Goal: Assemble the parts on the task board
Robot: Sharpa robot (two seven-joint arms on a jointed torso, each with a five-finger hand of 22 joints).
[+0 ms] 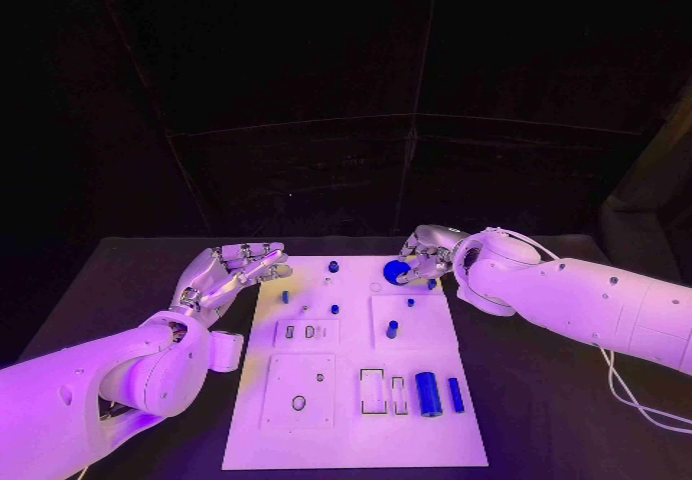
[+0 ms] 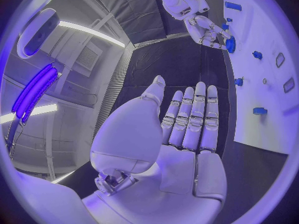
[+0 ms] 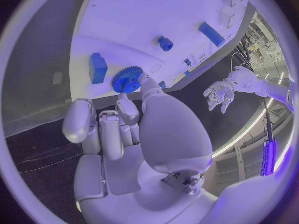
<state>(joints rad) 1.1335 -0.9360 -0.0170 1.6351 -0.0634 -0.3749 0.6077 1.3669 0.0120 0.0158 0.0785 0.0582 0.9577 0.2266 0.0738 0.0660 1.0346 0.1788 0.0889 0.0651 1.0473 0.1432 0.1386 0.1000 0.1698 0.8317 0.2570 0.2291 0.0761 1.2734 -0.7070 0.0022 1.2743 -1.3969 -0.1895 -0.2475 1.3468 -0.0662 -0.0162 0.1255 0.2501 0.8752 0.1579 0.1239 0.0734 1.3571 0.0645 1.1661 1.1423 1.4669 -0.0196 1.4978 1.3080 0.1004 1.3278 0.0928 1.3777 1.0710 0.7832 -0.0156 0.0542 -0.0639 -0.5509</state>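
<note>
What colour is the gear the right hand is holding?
Blue. The toothed gear shows best in the right wrist view, pinched at the right hand's fingertips above the white task board.

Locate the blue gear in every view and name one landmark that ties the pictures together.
Head view: the blue gear is at the far end of the task board, at the right hand's fingertips.
Left wrist view: the gear sits at the board's edge, touched by the right hand.
Right wrist view: the gear is just beyond the hand's own fingertips.
Shared landmark: the white task board.
</note>
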